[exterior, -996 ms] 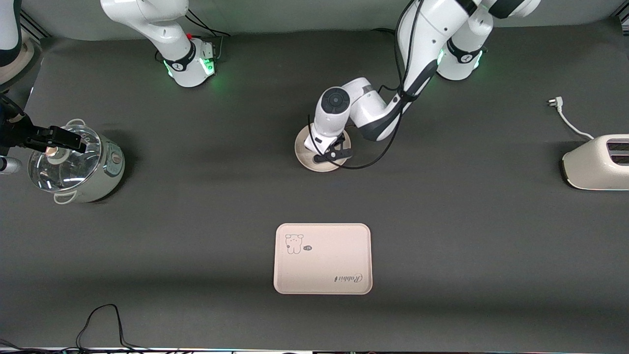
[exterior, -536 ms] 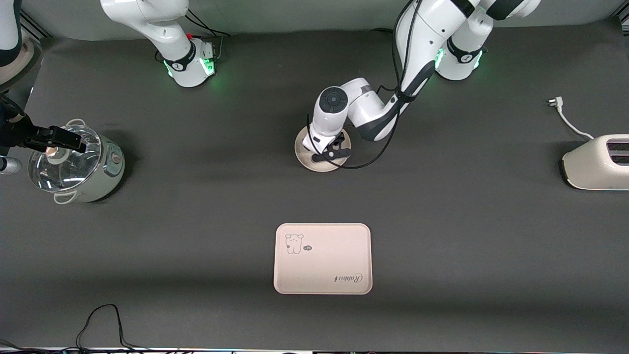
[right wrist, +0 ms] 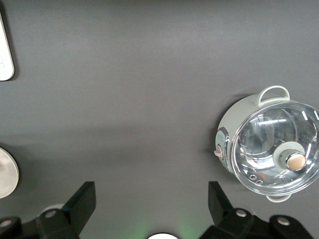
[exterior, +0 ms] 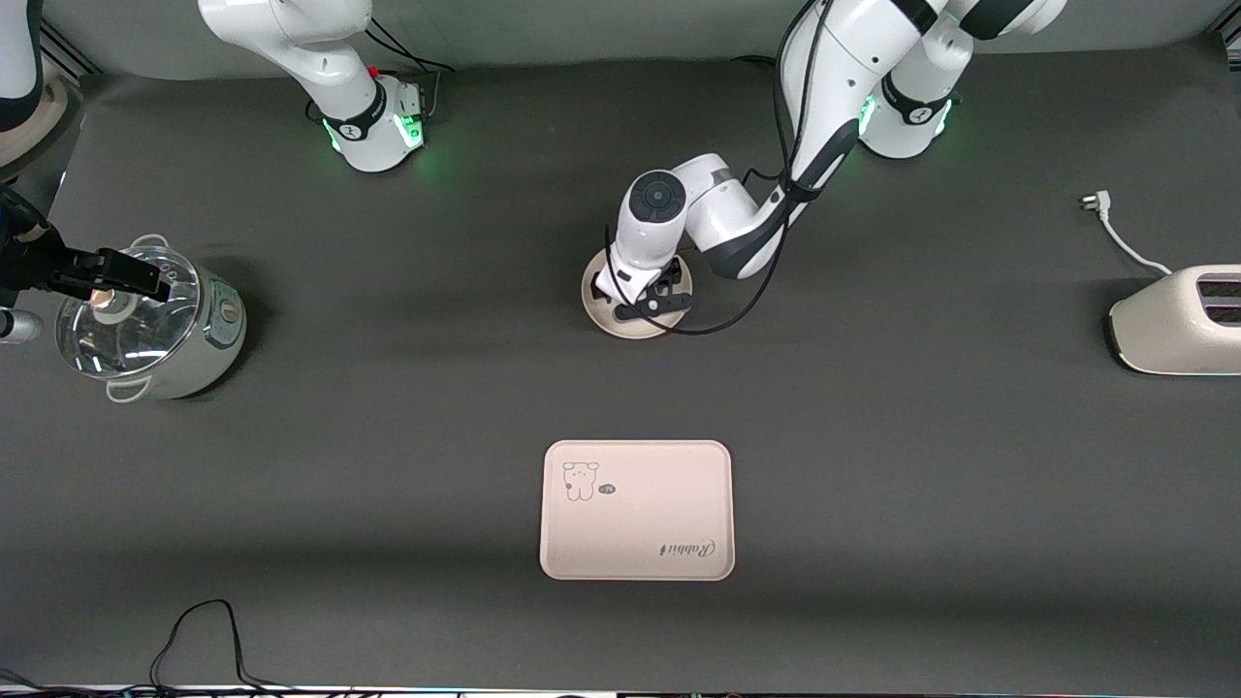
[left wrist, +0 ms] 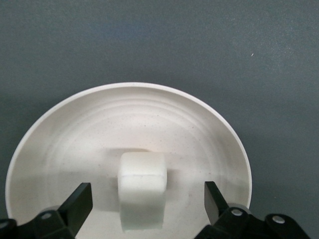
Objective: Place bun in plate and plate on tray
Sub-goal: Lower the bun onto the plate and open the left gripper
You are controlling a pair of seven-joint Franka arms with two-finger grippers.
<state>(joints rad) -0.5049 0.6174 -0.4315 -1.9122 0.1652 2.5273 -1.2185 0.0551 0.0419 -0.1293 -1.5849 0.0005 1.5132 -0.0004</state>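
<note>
The round cream plate (exterior: 635, 332) lies mid-table, nearer the robots' bases than the tray (exterior: 637, 523). My left gripper (exterior: 652, 302) hovers low over the plate and hides most of it in the front view. In the left wrist view the off-white bun (left wrist: 142, 174) rests in the plate (left wrist: 199, 129). The left gripper (left wrist: 147, 191) is open, with a finger on each side of the bun and a gap on both sides. The tray, with its animal drawing and "Rabbit" script, has nothing on it. My right gripper (right wrist: 150, 191) is open and empty, held high over bare table near its base. It waits there.
A pale green pot with a glass lid (exterior: 145, 325) stands on the right arm's side and also shows in the right wrist view (right wrist: 269, 144). My right gripper hides part of the pot in the front view. A white toaster (exterior: 1178, 320) and its plug cord (exterior: 1115, 233) lie on the left arm's side.
My left arm's wrist has shifted slightly toward the pot's side over the plate. In the last half second it has hardly moved. My left gripper has opened. Nothing else has moved.
</note>
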